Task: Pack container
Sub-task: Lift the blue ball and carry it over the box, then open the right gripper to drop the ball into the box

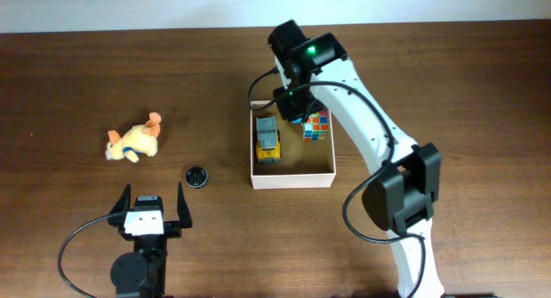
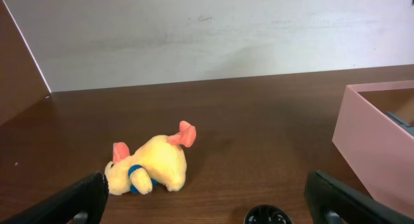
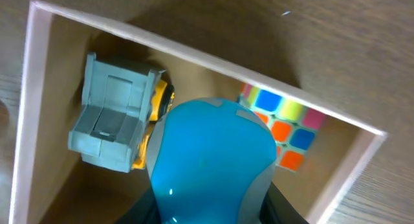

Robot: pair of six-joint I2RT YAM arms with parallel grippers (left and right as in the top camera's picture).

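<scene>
Claw on the right arm is clamped on a rounded, glossy blue thing, and I can't say what it is from here. It hangs over the container, right at the box's top edge in the overhead picture. The wrist view looks straight down past the blue thing into the cardboard floor.

The box sits at centre frame on the dark tabletop, a little right of middle. Two items are in already. A grey and yellow toy truck lies along its left wall, and a colour cube is tucked in the upper right corner.

So this looks like the placing step for item three. The free floor is between truck and cube and toward the lower half of the box. I'd say the next move calls for a drop into that gap, low enough that the thing doesn't bounce off the truck, then a release.

Over on the left, the other claw stands wide open with nothing in it, low in the frame. A yellow plush toy lies on its side ahead of it, upper left of the overhead picture. A small black round piece sits nearer, between that claw and the box. Both are outside the box, so plenty is left to pack.
</scene>
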